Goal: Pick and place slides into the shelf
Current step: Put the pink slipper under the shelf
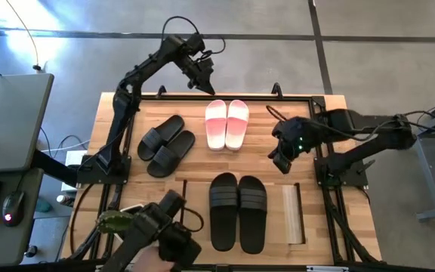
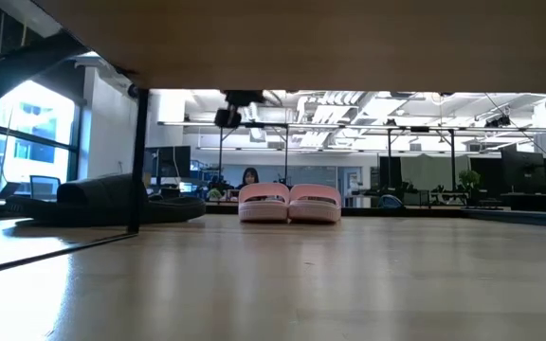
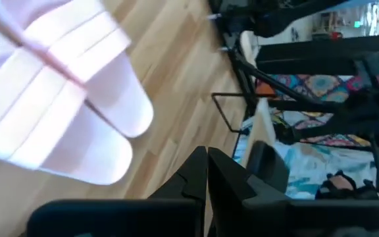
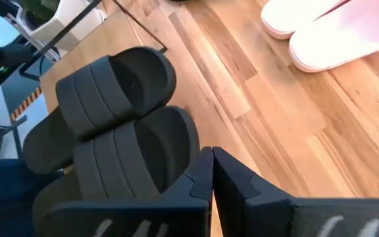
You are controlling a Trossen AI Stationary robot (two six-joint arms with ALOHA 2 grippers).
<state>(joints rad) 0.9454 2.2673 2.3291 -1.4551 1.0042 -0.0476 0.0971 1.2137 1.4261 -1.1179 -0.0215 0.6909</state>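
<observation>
I have both arms parked clear of the shoes, so nothing is gripped. My left tool hangs over the far edge of the table, just beyond the toes of the pink-and-white slides, with its fingers pressed together and empty. My right tool hovers to the right of that pink pair, also closed on nothing, and its camera looks down at the black pair in front.

All three pairs lie flat, each with its two slides side by side, which should make a pair easy to approach from above. The second black pair lies at an angle on the left. The front black pair sits in the middle of the near side, between the rails of the shelf; from overhead I cannot tell whether it is properly inside.

I judge the pink pair the likely first pick, since both tools wait near it. Either one must open before it can take a strap.
</observation>
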